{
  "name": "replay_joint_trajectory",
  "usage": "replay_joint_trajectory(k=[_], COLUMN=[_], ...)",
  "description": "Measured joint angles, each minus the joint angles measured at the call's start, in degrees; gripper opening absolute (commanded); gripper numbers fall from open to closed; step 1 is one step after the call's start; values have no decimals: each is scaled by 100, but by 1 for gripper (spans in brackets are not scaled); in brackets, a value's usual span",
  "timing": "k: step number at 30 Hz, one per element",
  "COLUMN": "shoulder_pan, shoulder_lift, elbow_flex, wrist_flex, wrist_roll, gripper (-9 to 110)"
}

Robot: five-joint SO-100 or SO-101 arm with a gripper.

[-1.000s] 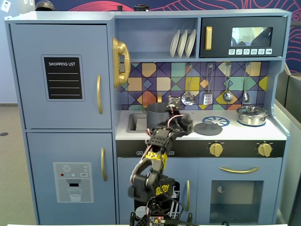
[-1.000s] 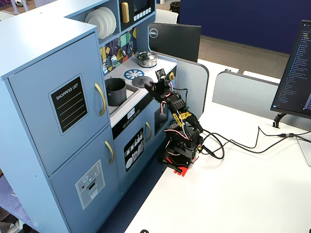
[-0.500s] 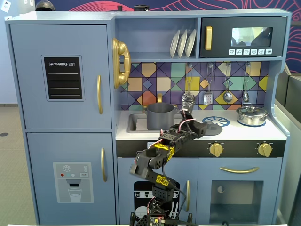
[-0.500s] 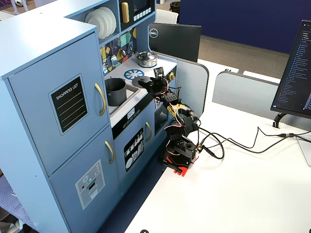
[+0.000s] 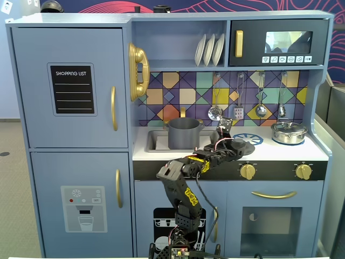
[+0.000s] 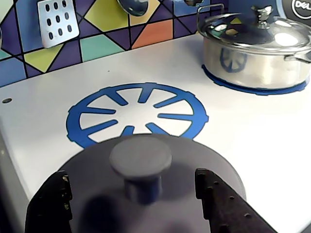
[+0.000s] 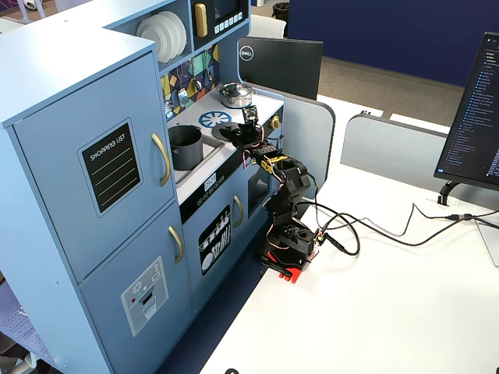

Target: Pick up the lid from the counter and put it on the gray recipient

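Observation:
The dark gray lid [image 6: 194, 162] lies flat on the white counter, partly over the blue burner ring [image 6: 87, 116]. Its round knob [image 6: 141, 155] stands between my two black fingers [image 6: 48, 204]. My gripper [image 6: 131, 177] is open, with a gap on each side of the knob. In a fixed view the lid [image 5: 245, 145] lies right of the gray pot [image 5: 183, 133], which stands in the sink, and my gripper [image 5: 230, 142] is low over the lid. In the other fixed view the pot [image 7: 185, 146], the lid [image 7: 224, 132] and my gripper [image 7: 238, 134] show too.
A shiny silver pot with its own lid [image 6: 257, 48] stands on the back right burner [image 5: 289, 132]. Utensils hang on the tiled back wall [image 5: 237, 100]. Two yellow knobs [image 5: 247, 171] sit on the counter's front. A shelf and a microwave [image 5: 280, 42] overhang the counter.

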Motion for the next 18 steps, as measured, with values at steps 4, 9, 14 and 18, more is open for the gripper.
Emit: replay_joint_trajectory(k=[4, 9, 14, 18], shoulder_pan=[0, 0, 0, 0], shoulder_lift=[-466, -932, -1222, -1415], elbow_flex=[-369, -721, -923, -1002], wrist_flex=[-123, -158, -158, -255], wrist_roll=[0, 0, 35, 79], gripper=[24, 23, 21, 10])
